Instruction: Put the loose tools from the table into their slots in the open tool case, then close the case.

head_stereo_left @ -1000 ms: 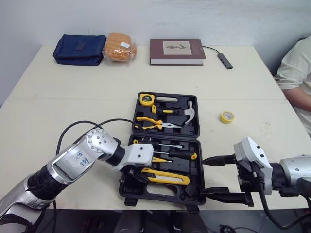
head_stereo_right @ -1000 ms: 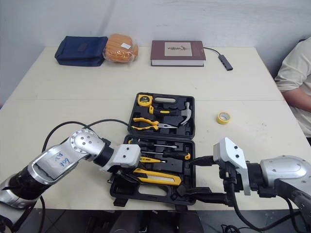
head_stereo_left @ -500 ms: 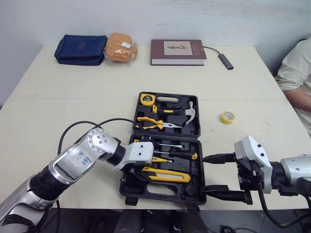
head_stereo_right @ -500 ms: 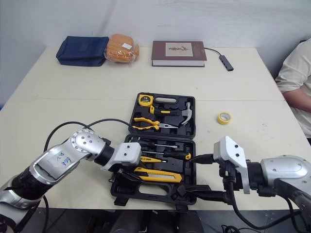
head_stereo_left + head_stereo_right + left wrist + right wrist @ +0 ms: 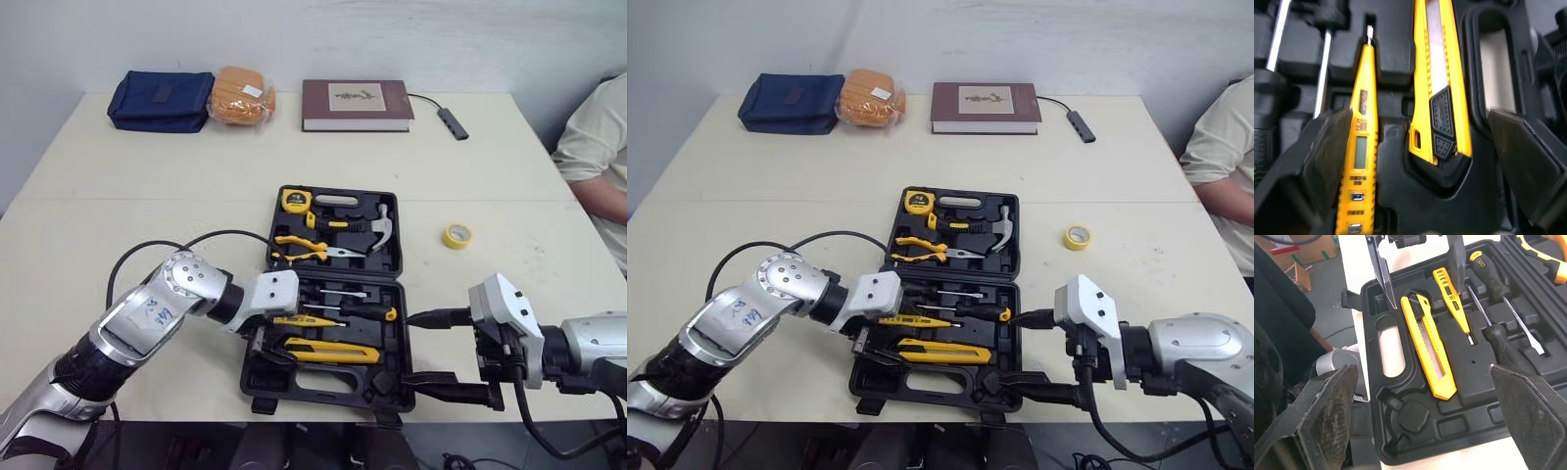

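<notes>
Tool case [image 5: 313, 394] lies open near the front edge of the bench [image 5: 147, 196], lid half flat behind the base half. Lid half: tape measure [image 5: 296, 200] at far left, pliers [image 5: 306, 247] below it, hammer [image 5: 377, 223] to the right, each in its recess. Base half, back to front: thin screwdriver [image 5: 338, 293], black-handled screwdriver [image 5: 364, 310], yellow tester pen [image 5: 306, 320], yellow utility knife [image 5: 331, 351], all lying flat in moulded slots. Left claw [image 5: 1418, 115] sits over the left end of the base half, fingers spread; in the left wrist view one finger [image 5: 1327, 147] is outside the tester pen and the other outside the knife, neither touching a tool as far as can be seen. Right claw [image 5: 408, 349] is at the right edge of the base half, spread wide and holding nothing, with the far finger level with the screwdriver handle and the near finger by the front right corner of the case. Yellow tape roll [image 5: 457, 235] lies loose on the bench, to the right of the lid half and apart from the case. Far edge of the bench: blue pouch [image 5: 162, 98], orange bundle [image 5: 242, 95] touching it, brown book [image 5: 357, 104], small cable adapter [image 5: 453, 122]. A person's sleeve [image 5: 593, 137] at the right edge.
</notes>
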